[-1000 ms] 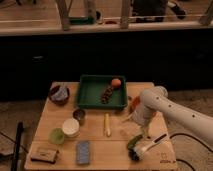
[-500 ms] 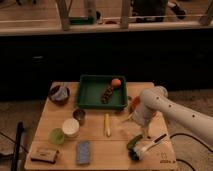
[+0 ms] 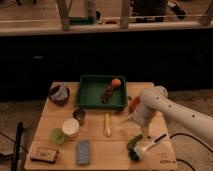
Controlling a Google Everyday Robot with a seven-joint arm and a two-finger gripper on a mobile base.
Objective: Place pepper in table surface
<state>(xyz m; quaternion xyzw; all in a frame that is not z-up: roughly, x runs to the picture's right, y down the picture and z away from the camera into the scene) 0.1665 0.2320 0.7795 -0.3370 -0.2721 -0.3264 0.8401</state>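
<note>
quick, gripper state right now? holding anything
Gripper: low over the table surface near its front right corner, at the pepper; grip on it cannot be told.

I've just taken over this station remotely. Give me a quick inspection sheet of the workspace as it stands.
Surface: table surface, light wood, crowded.
Job's things: pepper low at front right, by the gripper; whether it rests on the wood cannot be told.
Clutter: green tray holding an orange ball and a dark item; yellow stick; dark bowl; white cup; green disc; blue sponge; brown block.
Grippers: gripper down at the front right corner.
Cables: dark cable right of the table.
Surroundings: light floor, railing behind.
</note>
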